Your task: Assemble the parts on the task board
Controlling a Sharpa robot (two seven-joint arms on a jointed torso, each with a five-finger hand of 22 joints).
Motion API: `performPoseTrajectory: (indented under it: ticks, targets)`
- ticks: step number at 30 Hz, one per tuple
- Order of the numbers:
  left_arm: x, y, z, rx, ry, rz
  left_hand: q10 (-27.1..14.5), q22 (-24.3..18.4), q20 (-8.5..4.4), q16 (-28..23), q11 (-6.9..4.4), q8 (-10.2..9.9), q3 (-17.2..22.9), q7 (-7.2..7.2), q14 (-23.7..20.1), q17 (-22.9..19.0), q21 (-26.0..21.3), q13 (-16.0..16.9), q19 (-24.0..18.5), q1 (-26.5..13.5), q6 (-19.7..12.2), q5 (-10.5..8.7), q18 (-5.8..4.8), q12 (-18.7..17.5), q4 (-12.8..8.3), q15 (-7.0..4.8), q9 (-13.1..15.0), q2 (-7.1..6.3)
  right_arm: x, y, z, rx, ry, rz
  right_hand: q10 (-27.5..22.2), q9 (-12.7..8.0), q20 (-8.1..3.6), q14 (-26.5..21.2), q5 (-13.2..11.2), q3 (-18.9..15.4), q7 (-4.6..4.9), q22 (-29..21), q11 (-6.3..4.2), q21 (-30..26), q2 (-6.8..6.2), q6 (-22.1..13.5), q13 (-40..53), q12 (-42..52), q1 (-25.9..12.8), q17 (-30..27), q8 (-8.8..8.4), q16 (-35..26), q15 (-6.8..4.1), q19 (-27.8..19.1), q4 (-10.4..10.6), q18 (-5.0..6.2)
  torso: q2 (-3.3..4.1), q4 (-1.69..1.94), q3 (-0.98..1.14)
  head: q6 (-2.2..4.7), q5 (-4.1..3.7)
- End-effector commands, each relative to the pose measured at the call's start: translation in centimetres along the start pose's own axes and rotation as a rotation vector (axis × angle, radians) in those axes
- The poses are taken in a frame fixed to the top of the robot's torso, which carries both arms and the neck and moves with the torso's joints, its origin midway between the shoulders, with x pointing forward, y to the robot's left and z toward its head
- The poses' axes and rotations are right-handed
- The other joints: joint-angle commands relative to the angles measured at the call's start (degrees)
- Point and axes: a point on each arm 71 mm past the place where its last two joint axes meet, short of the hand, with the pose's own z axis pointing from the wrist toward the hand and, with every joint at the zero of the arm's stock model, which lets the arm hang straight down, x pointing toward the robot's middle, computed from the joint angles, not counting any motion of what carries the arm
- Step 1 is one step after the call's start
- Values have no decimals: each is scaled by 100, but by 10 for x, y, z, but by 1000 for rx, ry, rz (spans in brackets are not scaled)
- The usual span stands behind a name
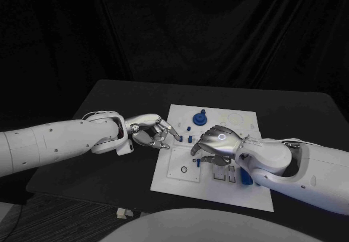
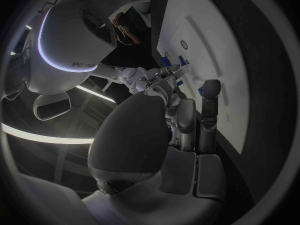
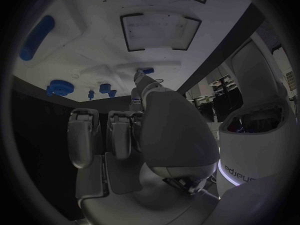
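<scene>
The white task board (image 1: 211,187) lies mid-table. A blue gear-shaped part (image 1: 200,118) stands at its far end, also visible as gear (image 3: 59,87). A blue cylinder (image 1: 246,177) lies near its right edge, next to my right forearm. My right hand (image 1: 218,143) is curled down over the board's middle; its fingertips (image 3: 144,80) hover above a small blue part (image 3: 147,71) on the board. My left hand (image 1: 153,132) hovers at the board's left edge with fingers loosely bent, holding nothing; one fingertip (image 2: 209,91) is close to a small blue piece (image 1: 190,138).
Two rectangular recesses (image 3: 159,30) and a small ring (image 1: 184,169) mark the board's near half. Black table (image 1: 109,101) surrounds the board, with its front edge close behind the board's near side.
</scene>
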Motion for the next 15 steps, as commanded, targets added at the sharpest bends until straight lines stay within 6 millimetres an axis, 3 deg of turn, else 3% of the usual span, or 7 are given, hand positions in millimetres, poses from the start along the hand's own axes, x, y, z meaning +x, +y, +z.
performPoseTrajectory:
  ticks: [1, 15]
  targets:
    - [1, -1, 1, 13, 3, -13, 47, 348, -12, 7, -1, 17, 46, 17, -30, -2, 31, -129, -40, 20, -7, 20, 79, 8, 4, 26, 4, 28, 0, 4, 0, -41, 3, -77, 597, 3, -30, 596, -16, 0, -41, 1431, -24, 47, -40, 10, 1506, 20, 56, 1510, 22, 17, -12, 479, 7, -78, -1, 1, 1, 1, 13]
    - [1, -2, 1, 14, 3, -12, 49, 347, -12, 12, -1, 13, 53, 15, -26, 3, 30, -129, -43, 21, -16, 26, 80, 8, 1, 27, 1, 27, 0, 8, 4, -72, 2, -123, 597, -4, -18, 596, 68, 21, -84, 1430, -9, 43, -28, -14, 1506, 20, 181, 1510, 10, 17, 3, 477, -16, -77, -2, 0, 0, 1, 2]
